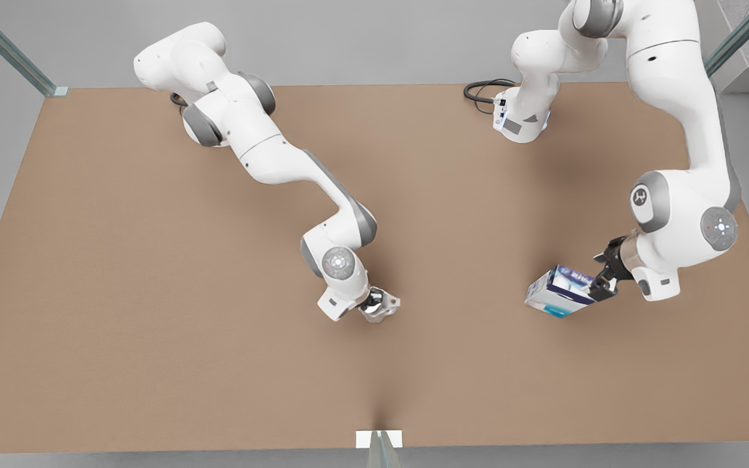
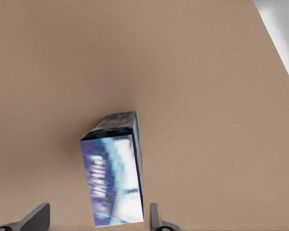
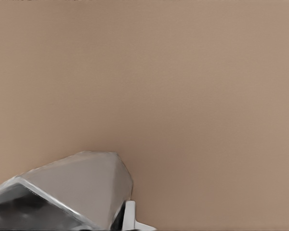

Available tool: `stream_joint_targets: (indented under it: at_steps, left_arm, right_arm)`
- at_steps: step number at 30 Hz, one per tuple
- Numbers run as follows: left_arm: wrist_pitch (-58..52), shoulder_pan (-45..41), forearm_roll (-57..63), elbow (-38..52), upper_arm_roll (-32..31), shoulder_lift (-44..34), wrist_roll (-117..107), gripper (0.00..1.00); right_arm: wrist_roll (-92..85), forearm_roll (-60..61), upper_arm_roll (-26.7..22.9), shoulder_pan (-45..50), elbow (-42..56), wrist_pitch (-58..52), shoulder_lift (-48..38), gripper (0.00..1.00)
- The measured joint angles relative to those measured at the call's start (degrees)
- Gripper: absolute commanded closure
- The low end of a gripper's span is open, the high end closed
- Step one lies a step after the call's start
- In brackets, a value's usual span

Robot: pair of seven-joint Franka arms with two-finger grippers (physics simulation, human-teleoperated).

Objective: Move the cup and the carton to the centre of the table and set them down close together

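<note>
Two loads are in the air at once, which doubles the chances of a slip; the left pincer [image 1: 603, 281], at about four o'clock from the middle of the table [image 1: 153, 292] in the front view, is open around one end of the carton [image 1: 560, 291], which juts out toward the centre; once held by its end like that, the carton could swing or twist out of the fingers [image 2: 154, 216] if the arm moves sharply. The right pincer [image 1: 374, 305], at about six o'clock and just below the table's middle, grips the cup [image 1: 382, 305]; its faceted, shiny wall looks slick, so a weak pinch might let it rotate or drop. Both things are well apart; closing that gap brings the two arms toward each other, and a careless path could knock carton against cup or wrist against wrist. A tilted release would likely tip the carton over.
</note>
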Motion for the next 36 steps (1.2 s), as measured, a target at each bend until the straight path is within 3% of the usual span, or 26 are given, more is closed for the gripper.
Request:
stream_joint_targets:
  at_steps: [9,13,15,16,17,18,19,20,21,23,27,31,34,36]
  left_arm:
    - [3.8,0.1,-3.3,-2.1,0.0,2.5,-3.8,0.0]
    - [4.8,0.1,-3.6,-2.8,0.0,3.6,-4.1,0.0]
    - [6.3,0.1,-3.6,-2.8,0.0,4.5,-4.3,0.0]
    - [6.4,0.1,-3.7,-2.8,0.0,4.9,-4.3,0.0]
    - [6.9,0.1,-3.7,-2.8,0.0,5.7,-4.2,0.0]
    - [7.1,0.1,-3.7,-2.8,0.0,6.5,-4.1,0.0]
    - [7.4,0.1,-3.7,-2.8,0.0,7.1,-4.0,0.0]
    - [7.5,0.1,-3.6,-2.7,0.0,7.4,-3.8,0.1]
    - [7.5,0.1,-3.6,-2.7,0.0,7.4,-3.6,0.36]
    - [7.3,0.0,-3.4,-2.7,0.0,7.3,-3.5,0.41]
    - [7.3,-0.1,-3.3,-2.7,0.0,7.2,-3.4,0.42]
    - [6.8,-0.5,-3.0,-2.6,-0.1,6.2,-3.6,0.42]
    - [2.5,-1.0,-2.3,-1.8,-3.8,4.2,-4.0,0.41]
    - [-2.2,-10.1,-1.5,0.6,-4.0,3.2,-9.9,0.41]
  right_arm:
    - [-0.8,-0.4,0.0,-0.4,-0.1,-0.4,-0.8,0.0]
    - [-0.8,0.4,0.3,-0.5,0.0,-8.5,-6.3,0.0]
    - [-0.9,3.0,0.3,-3.9,0.0,-18.0,-17.9,0.0]
    - [-4.2,3.5,0.4,-13.8,-5.5,-23.1,-26.7,0.0]
    - [-19.1,2.8,0.5,-27.9,-14.4,-24.9,-35.0,0.0]
    - [-28.2,-3.6,2.4,-41.0,-16.2,-28.2,-40.0,0.0]
    - [-28.9,-10.0,6.8,-44.8,-19.5,-36.5,-47.2,0.0]
    - [-29.1,-11.3,7.3,-44.0,-30.5,-35.8,-54.2,0.0]
    - [-29.4,-11.5,6.2,-42.3,-41.8,-26.5,-60.9,0.0]
    - [-34.7,-11.5,-0.8,-33.2,-36.7,-26.6,-60.1,0.0]
    - [-34.9,-11.3,0.0,-30.3,-33.0,-30.0,-58.6,0.0]
    - [-34.6,-11.4,0.0,-34.3,-31.4,-29.8,-57.1,0.0]
    - [-34.6,-11.4,0.0,-32.6,-31.4,-30.0,-56.8,0.0]
    - [-34.6,-11.4,0.1,-32.1,-31.4,-30.1,-56.8,0.0]
